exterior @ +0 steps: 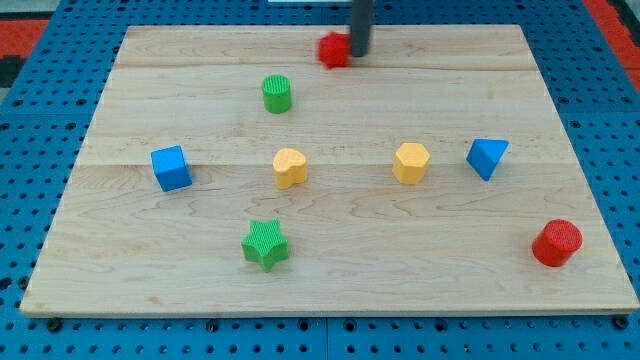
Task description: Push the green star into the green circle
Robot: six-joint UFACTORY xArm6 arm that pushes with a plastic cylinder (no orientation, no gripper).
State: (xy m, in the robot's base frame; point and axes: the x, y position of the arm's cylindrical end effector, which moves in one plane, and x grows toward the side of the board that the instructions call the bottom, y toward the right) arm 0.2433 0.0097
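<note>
The green star (265,244) lies on the wooden board near the view's bottom, left of centre. The green circle (277,93), a short cylinder, stands toward the view's top, almost straight above the star and far from it. My tip (358,53) is at the view's top, right beside a red block (333,49) on that block's right. The tip is far from the green star and to the right of the green circle.
A blue cube (171,168) sits at the left. A yellow heart (290,167) and a yellow hexagon (411,162) sit mid-board between star and circle height. A blue triangle (487,157) is at the right, a red cylinder (556,243) at the lower right.
</note>
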